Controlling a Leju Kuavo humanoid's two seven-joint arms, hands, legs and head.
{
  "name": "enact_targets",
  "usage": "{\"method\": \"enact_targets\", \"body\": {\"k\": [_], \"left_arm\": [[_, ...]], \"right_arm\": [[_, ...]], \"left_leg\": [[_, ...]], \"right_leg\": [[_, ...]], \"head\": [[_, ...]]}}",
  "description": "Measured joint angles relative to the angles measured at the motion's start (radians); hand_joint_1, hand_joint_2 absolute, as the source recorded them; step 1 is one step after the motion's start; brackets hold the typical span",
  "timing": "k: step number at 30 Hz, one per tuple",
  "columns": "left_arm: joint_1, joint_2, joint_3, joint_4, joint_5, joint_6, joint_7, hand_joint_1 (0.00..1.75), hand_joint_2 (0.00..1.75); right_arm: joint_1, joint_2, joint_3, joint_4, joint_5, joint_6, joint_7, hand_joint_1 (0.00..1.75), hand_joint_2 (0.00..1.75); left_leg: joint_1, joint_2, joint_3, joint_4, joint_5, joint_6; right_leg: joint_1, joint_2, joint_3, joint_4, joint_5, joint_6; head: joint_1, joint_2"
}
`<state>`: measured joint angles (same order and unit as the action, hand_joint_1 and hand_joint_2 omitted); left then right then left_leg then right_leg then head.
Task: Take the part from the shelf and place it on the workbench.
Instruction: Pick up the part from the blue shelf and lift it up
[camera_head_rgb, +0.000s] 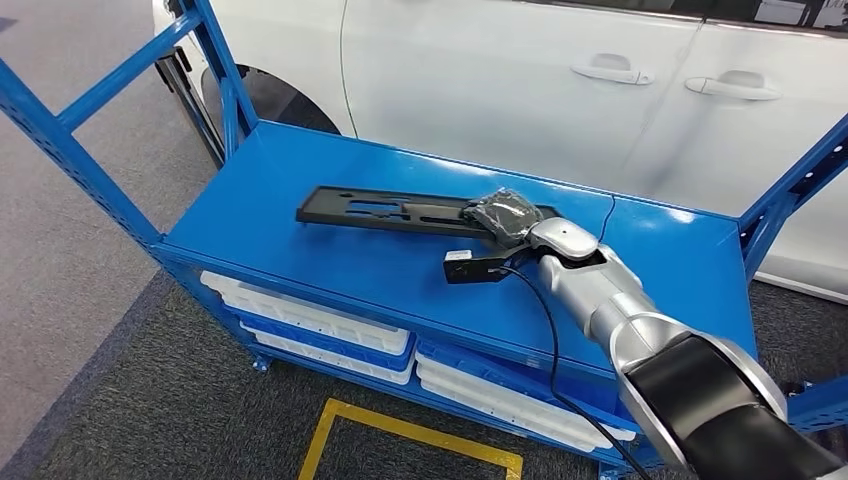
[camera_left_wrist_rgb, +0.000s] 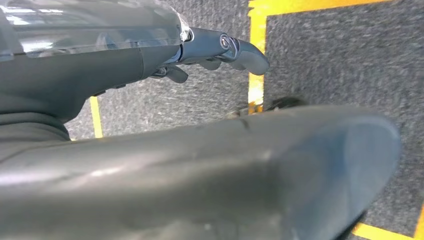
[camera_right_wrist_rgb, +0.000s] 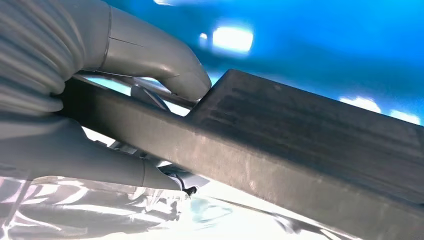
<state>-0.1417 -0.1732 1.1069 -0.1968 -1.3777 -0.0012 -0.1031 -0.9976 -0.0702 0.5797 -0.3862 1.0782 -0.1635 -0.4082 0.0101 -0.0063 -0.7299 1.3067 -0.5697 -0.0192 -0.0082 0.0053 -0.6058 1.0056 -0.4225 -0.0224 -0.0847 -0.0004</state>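
Right hand (camera_head_rgb: 505, 217) grasps the black part (camera_head_rgb: 385, 211), lifting it off the blue shelf (camera_head_rgb: 300, 245).

Blue shelf top (camera_head_rgb: 300, 240): long black part (camera_head_rgb: 390, 211) held just above it.

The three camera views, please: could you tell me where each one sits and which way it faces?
Head view: high on the body, looking down at the blue shelf; right arm reaching to the black part.
Left wrist view: behind the left hand, facing grey floor with yellow tape.
Right wrist view: behind the right hand, fingers around the part.
Head and right wrist views share the part and the right hand.
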Motion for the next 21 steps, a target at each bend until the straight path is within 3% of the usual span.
{"method": "enact_targets", "body": {"k": [1, 2, 3, 5, 6, 9, 11, 12, 14, 15, 16, 17, 19, 21], "left_arm": [[0.000, 0.000, 0.001, 0.000, 0.003, 0.004, -0.008, 0.00, 0.00], [-0.001, 0.000, 0.002, 0.000, 0.006, 0.009, -0.016, 0.00, 0.00], [-0.001, 0.001, 0.003, 0.000, 0.010, 0.014, -0.023, 0.00, 0.00], [-0.001, 0.002, 0.007, 0.000, 0.018, 0.021, -0.034, 0.00, 0.00], [-0.001, 0.002, 0.010, 0.000, 0.022, 0.022, -0.039, 0.00, 0.00], [0.003, 0.002, 0.020, 0.000, 0.029, 0.019, -0.046, 0.00, 0.00], [0.001, 0.002, 0.022, 0.000, 0.031, 0.017, -0.048, 0.00, 0.00], [0.000, 0.002, 0.023, 0.000, 0.031, 0.016, -0.048, 0.00, 0.00], [0.000, 0.003, 0.024, 0.000, 0.033, 0.008, -0.050, 0.00, 0.87], [0.000, 0.003, 0.025, 0.000, 0.035, -0.001, -0.053, 0.00, 1.31], [0.000, 0.003, 0.026, 0.000, 0.040, -0.014, -0.060, 0.00, 1.75], [0.000, 0.003, 0.029, 0.000, 0.051, -0.031, -0.071, 0.00, 1.75], [-0.001, 0.002, 0.044, 0.000, 0.093, -0.074, -0.102, 0.00, 1.75], [-0.004, 0.002, 0.073, 0.000, 0.151, -0.131, -0.140, 0.00, 1.75]], "right_arm": [[0.003, 0.002, -0.021, -0.029, -0.064, 0.035, -0.055, 1.75, 1.75], [0.005, 0.003, -0.043, -0.068, -0.139, 0.081, -0.104, 1.75, 1.75], [0.007, 0.002, -0.065, -0.116, -0.225, 0.138, -0.140, 1.75, 1.75], [0.009, -0.002, -0.104, -0.231, -0.418, 0.262, -0.174, 1.75, 1.75], [0.009, -0.006, -0.119, -0.292, -0.507, 0.318, -0.177, 1.75, 1.75], [0.012, -0.020, -0.150, -0.437, -0.650, 0.399, -0.171, 1.75, 1.75], [0.015, -0.030, -0.159, -0.498, -0.670, 0.403, -0.168, 1.75, 1.75], [0.017, -0.037, -0.160, -0.521, -0.677, 0.401, -0.167, 1.75, 1.75], [0.027, -0.047, -0.161, -0.552, -0.708, 0.405, -0.175, 1.75, 1.75], [0.038, -0.051, -0.162, -0.568, -0.745, 0.420, -0.183, 1.75, 1.75], [0.051, -0.055, -0.165, -0.589, -0.801, 0.446, -0.190, 1.75, 1.75], [0.066, -0.060, -0.170, -0.619, -0.872, 0.482, -0.191, 1.75, 1.75], [0.104, -0.071, -0.185, -0.700, -1.036, 0.562, -0.177, 1.75, 1.75], [0.164, -0.080, -0.194, -0.788, -1.163, 0.629, -0.167, 1.75, 1.75]], "left_leg": [[0.000, 0.000, -0.004, 0.004, 0.012, 0.000], [0.000, 0.000, 0.011, -0.036, 0.043, 0.001], [0.000, 0.000, 0.042, -0.107, 0.084, 0.004], [-0.003, 0.000, 0.101, -0.236, 0.135, 0.012], [-0.005, -0.001, 0.116, -0.268, 0.143, 0.016], [-0.005, -0.001, 0.121, -0.285, 0.142, 0.030], [-0.002, 0.000, 0.125, -0.293, 0.146, 0.041], [0.000, 0.000, 0.126, -0.296, 0.147, 0.045], [0.000, 0.001, 0.126, -0.295, 0.147, 0.048], [0.000, 0.001, 0.126, -0.295, 0.146, 0.049], [-0.001, 0.001, 0.127, -0.293, 0.145, 0.050], [0.000, 0.000, 0.127, -0.291, 0.143, 0.049], [-0.001, -0.001, 0.130, -0.288, 0.138, 0.045], [-0.002, -0.002, 0.132, -0.287, 0.133, 0.037]], "right_leg": [[0.001, 0.001, 0.001, 0.002, -0.001, 0.000], [0.001, 0.002, 0.002, 0.004, -0.004, 0.001], [0.001, 0.002, 0.003, 0.007, -0.007, 0.003], [0.004, 0.002, 0.000, 0.014, -0.013, 0.009], [0.005, 0.002, -0.002, 0.016, -0.015, 0.013], [0.005, 0.002, -0.003, 0.016, -0.017, 0.027], [0.003, 0.001, -0.017, 0.051, -0.043, 0.039], [0.002, 0.000, -0.040, 0.100, -0.071, 0.044], [-0.001, 0.000, -0.108, 0.238, -0.130, 0.052], [-0.002, 0.000, -0.135, 0.289, -0.143, 0.055], [-0.003, 0.000, -0.146, 0.304, -0.136, 0.056], [-0.004, 0.000, -0.136, 0.276, -0.110, 0.055], [-0.004, -0.002, -0.072, 0.138, -0.039, 0.048], [0.003, -0.004, -0.022, 0.032, -0.005, 0.038]], "head": [[0.000, 0.000], [0.000, 0.000], [0.000, 0.000], [0.000, 0.000], [0.000, 0.000], [0.000, 0.000], [0.000, 0.000], [0.000, 0.000], [0.000, 0.000], [0.000, 0.000], [0.000, 0.000], [0.000, 0.000], [0.000, 0.000], [0.000, 0.000]]}}
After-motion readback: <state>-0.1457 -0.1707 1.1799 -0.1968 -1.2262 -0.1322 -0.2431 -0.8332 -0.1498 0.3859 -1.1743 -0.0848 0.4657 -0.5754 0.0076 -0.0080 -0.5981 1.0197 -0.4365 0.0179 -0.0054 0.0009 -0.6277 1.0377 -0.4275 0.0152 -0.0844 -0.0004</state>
